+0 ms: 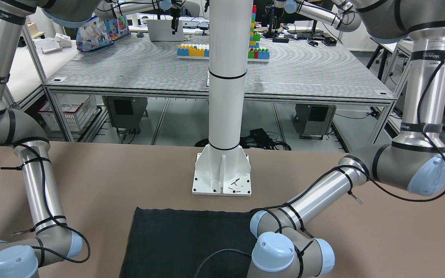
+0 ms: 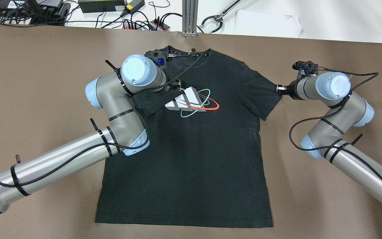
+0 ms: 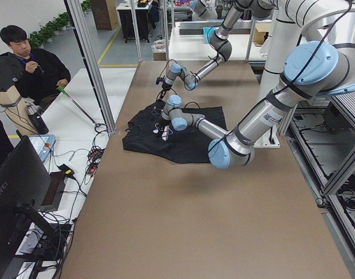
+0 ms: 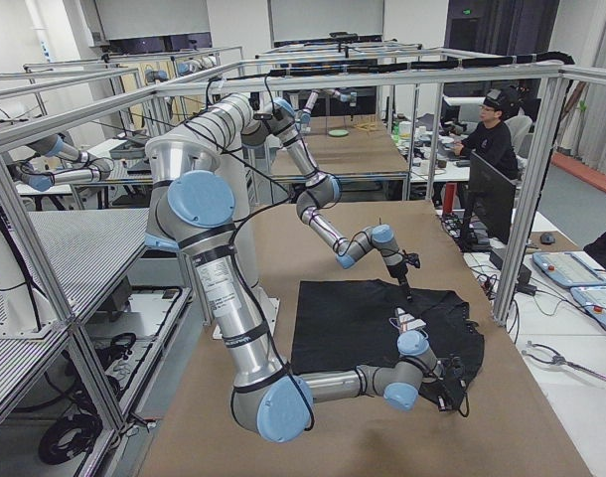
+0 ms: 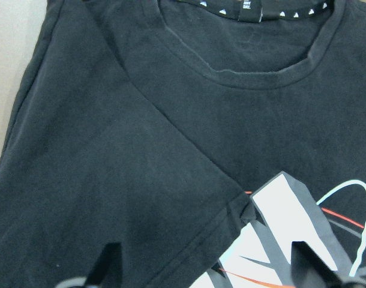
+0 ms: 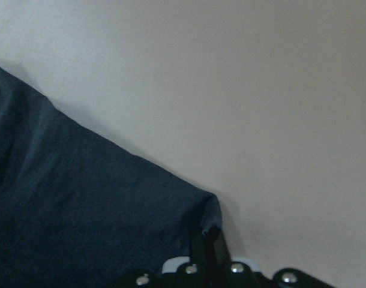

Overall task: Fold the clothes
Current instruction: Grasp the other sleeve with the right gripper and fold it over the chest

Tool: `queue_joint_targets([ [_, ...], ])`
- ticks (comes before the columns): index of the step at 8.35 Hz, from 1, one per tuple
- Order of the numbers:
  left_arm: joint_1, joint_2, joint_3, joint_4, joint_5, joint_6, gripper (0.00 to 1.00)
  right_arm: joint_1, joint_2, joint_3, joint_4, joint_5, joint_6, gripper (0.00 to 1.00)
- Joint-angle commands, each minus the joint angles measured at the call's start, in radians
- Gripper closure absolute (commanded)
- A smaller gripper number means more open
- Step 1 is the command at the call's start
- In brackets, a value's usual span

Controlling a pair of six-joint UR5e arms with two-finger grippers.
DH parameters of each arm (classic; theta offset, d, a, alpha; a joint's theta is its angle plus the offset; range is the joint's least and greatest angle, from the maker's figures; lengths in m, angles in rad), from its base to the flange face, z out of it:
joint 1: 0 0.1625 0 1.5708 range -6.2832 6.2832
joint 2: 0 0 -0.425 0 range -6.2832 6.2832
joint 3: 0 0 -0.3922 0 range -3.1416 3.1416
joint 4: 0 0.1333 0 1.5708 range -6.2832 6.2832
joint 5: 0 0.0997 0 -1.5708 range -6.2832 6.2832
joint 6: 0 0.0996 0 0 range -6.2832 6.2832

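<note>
The clothes are one black T-shirt (image 2: pixel 191 159) with a white, red and teal logo (image 2: pixel 192 103), lying flat and face up on the brown table, collar toward the far edge. Its left sleeve (image 2: pixel 148 103) is folded inward onto the chest. My left gripper (image 2: pixel 176 83) hovers over that fold, and in the left wrist view (image 5: pixel 207 270) its fingers stand apart over the sleeve hem (image 5: pixel 231 210). My right gripper (image 2: pixel 278 89) is shut on the edge of the right sleeve (image 6: pixel 111 210), which lies spread out low on the table. The shirt's hem side shows in the front view (image 1: pixel 184 239).
A white pole's base plate (image 1: pixel 222 173) stands on the robot's side of the shirt. Cables and power strips (image 2: pixel 144 21) and a white sheet (image 2: pixel 267 23) lie beyond the table's far edge. An operator (image 3: pixel 29 64) sits there near a monitor (image 3: pixel 14 203).
</note>
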Motion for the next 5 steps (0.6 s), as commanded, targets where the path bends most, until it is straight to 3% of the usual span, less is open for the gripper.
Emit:
queue_joint_targets([
  [1, -0.001, -0.001, 0.0, 0.0, 0.0, 0.004, 0.0, 0.0, 0.012, 0.036, 0.0, 0.0, 0.083, 1.0],
  [3, -0.02, 0.001, -0.011, 0.0, -0.009, 0.026, 0.0, 0.0, 0.066, 0.065, -0.011, -0.002, 0.139, 1.0],
  [5, -0.053, 0.045, -0.011, -0.026, -0.012, 0.084, 0.0, -0.001, 0.173, 0.067, -0.092, -0.003, 0.244, 1.0],
])
